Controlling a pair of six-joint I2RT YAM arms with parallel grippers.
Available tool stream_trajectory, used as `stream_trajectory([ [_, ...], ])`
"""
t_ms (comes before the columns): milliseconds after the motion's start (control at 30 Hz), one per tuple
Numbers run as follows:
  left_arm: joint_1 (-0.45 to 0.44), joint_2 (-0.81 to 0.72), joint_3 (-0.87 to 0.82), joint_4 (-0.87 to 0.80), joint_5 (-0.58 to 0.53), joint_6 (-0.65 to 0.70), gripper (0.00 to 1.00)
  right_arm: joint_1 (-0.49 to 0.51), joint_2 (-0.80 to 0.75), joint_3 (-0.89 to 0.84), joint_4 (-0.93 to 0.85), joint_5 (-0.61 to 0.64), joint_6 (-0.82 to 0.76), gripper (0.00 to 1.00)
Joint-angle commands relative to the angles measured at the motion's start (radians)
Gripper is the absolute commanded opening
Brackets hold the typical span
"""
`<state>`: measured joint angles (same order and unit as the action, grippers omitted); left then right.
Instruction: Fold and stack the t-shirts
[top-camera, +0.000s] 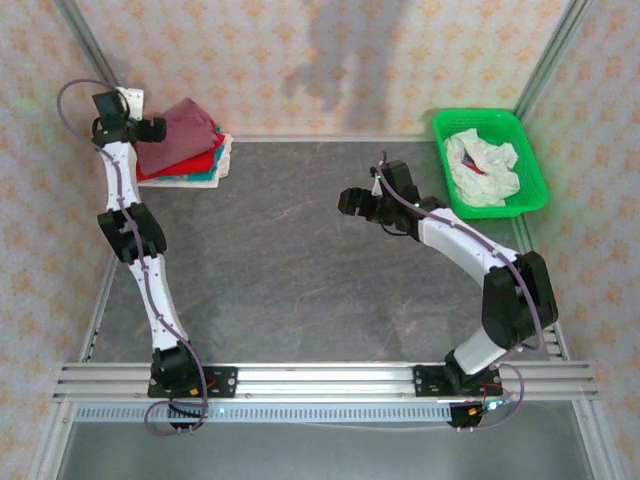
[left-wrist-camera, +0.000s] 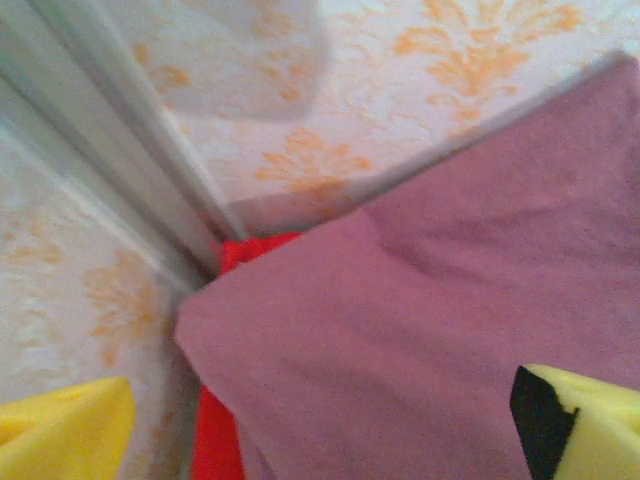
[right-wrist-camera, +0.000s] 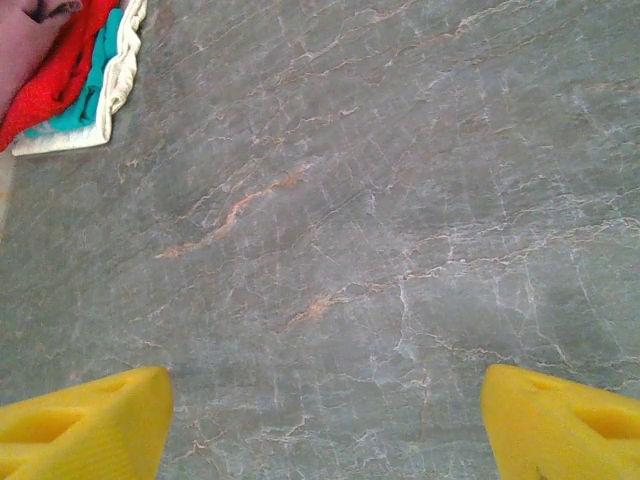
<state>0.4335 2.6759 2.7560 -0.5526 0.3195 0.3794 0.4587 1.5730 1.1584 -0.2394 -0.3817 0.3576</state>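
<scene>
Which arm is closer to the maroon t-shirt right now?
Left. The left arm hangs right over the maroon t-shirt in the far-left corner; the right arm is over mid-table, well apart from it.

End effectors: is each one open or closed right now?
Left end effector: open, over the maroon t-shirt, holding nothing.
Right end effector: open, empty.

A folded maroon shirt (top-camera: 185, 132) is lying atop a stack in the far-left corner, covering a red shirt (right-wrist-camera: 50, 80), a teal shirt (right-wrist-camera: 88, 95) and a white shirt (right-wrist-camera: 122, 75), whose edges are peeking out. A crumpled white shirt (top-camera: 482, 167) is sitting in the green basket (top-camera: 478, 114).
</scene>
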Motion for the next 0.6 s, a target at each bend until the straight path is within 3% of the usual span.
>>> stream_trajectory([
  [0, -0.002, -0.132, 0.027, 0.020, -0.114, -0.043, 1.00, 0.008, -0.024, 0.009, 0.014, 0.045, -0.004, 0.81],
  [100, -0.001, -0.247, 0.002, -0.041, -0.060, -0.134, 1.00, 0.008, -0.036, 0.003, 0.048, 0.077, -0.016, 0.81],
  [200, -0.008, -0.427, -0.156, -0.016, 0.038, -0.242, 1.00, 0.008, -0.063, -0.021, 0.127, 0.114, -0.027, 0.81],
  [333, -0.043, -0.791, -0.691, 0.290, 0.116, -0.386, 1.00, 0.008, -0.125, -0.080, 0.242, 0.223, -0.060, 0.82],
  [433, -0.118, -1.030, -1.067, 0.510, 0.044, -0.409, 1.00, 0.008, -0.192, -0.140, 0.304, 0.348, -0.085, 0.82],
  [567, -0.249, -1.259, -1.409, 0.600, -0.032, -0.430, 1.00, 0.006, -0.313, -0.260, 0.398, 0.458, -0.177, 0.84],
])
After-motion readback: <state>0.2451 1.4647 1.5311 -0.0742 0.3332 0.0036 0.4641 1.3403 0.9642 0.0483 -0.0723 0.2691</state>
